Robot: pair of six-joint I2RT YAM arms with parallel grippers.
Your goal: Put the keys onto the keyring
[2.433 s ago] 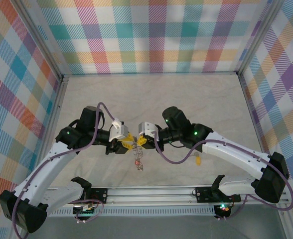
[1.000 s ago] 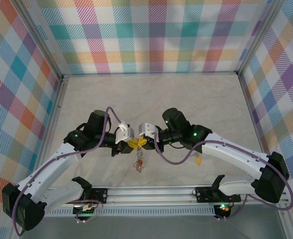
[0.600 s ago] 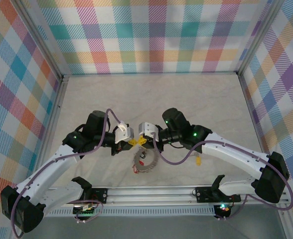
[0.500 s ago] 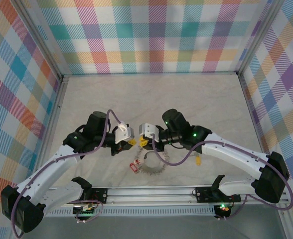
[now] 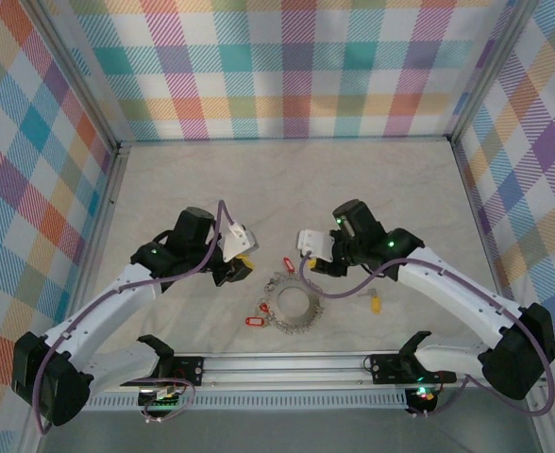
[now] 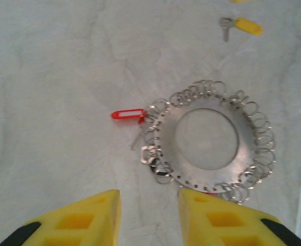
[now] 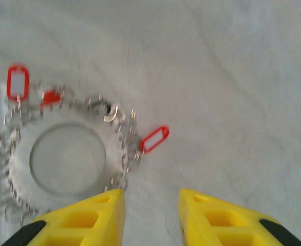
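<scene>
I dropped the keyring [image 5: 294,308] onto the tabletop [image 5: 287,179]; left pincer [image 6: 149,202] and right pincer [image 7: 151,202] now apart, empty; yellow-tagged key [image 5: 374,302] unthreaded.

COLOUR LOG | keyring [image 6: 166,141]: we read silver, ringlets silver | tags [image 6: 127,114]: red | loose key [image 6: 248,25]: yellow tag | desk [image 5: 287,179]: pale grey, faint marbling | walls [image 5: 287,66]: pastel plaid | left hand [image 6: 147,205], right hand [image 7: 150,205]: yellow, black patches | arms [image 5: 108,311]: white, black joints | cables [image 5: 344,288]: purple
</scene>
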